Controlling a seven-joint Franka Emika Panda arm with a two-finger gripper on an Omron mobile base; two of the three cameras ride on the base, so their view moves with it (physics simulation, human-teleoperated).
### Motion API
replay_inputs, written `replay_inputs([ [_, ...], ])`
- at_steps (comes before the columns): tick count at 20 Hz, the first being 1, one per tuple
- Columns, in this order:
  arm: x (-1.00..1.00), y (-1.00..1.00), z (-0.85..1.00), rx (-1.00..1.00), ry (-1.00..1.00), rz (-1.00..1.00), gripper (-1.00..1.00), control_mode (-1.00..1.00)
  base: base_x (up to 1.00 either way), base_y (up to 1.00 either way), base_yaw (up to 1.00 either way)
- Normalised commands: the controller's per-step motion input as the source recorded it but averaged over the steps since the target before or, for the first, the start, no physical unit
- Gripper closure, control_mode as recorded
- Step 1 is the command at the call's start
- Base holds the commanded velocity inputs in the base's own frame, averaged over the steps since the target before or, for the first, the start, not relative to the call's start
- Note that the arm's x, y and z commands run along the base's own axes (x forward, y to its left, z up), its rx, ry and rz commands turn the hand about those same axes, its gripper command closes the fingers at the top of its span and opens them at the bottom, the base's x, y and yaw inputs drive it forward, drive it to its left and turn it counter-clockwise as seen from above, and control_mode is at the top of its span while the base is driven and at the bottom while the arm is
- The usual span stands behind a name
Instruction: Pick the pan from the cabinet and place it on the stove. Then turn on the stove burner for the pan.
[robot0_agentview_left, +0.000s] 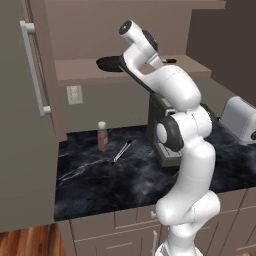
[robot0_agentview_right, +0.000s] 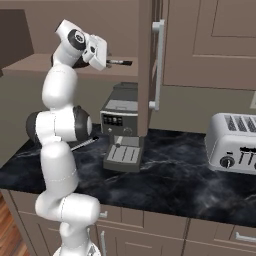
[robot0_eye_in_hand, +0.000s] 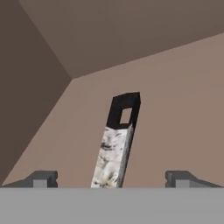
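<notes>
The pan (robot0_agentview_left: 111, 63) lies on the open cabinet (robot0_agentview_left: 90, 70) shelf, above the counter (robot0_agentview_left: 100, 180) with the coffee machine (robot0_agentview_right: 121, 135).

1. The cabinet (robot0_agentview_left: 150, 65) stands open; its shelf lies bare around the pan (robot0_agentview_left: 111, 63), and its back and side walls close the space behind.
2. In the hand view, the pan's handle (robot0_eye_in_hand: 117, 144) runs up the middle between the widely parted fingertips (robot0_eye_in_hand: 43, 178), with free shelf on either side of it.
3. The open cabinet door (robot0_agentview_right: 147, 65) hangs just right of the arm, its bar handle (robot0_agentview_right: 157, 65) jutting out.
4. Below the shelf, the coffee machine (robot0_agentview_right: 121, 132) blocks the way down.
5. The counter (robot0_agentview_left: 90, 175) has open room around a bottle (robot0_agentview_left: 102, 136) and a utensil (robot0_agentview_left: 122, 151); the toaster (robot0_agentview_right: 235, 142) stands on the right.
</notes>
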Motion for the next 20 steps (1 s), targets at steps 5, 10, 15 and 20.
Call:
replay_inputs([
  [5, 0.19, -0.06, -0.40, 0.00, 0.05, 0.00, -1.00, -1.00, 0.00, 0.00, 0.00],
  [10, 0.22, -0.07, -0.43, 0.00, 0.03, 0.00, -1.00, -1.00, 0.00, 0.00, 0.00],
  [15, 0.17, -0.15, -0.47, 0.00, 0.01, 0.00, -1.00, -1.00, 0.00, 0.00, 0.00],
  [20, 0.17, -0.19, -0.52, 0.00, 0.00, 0.00, -1.00, -1.00, 0.00, 0.00, 0.00],
])
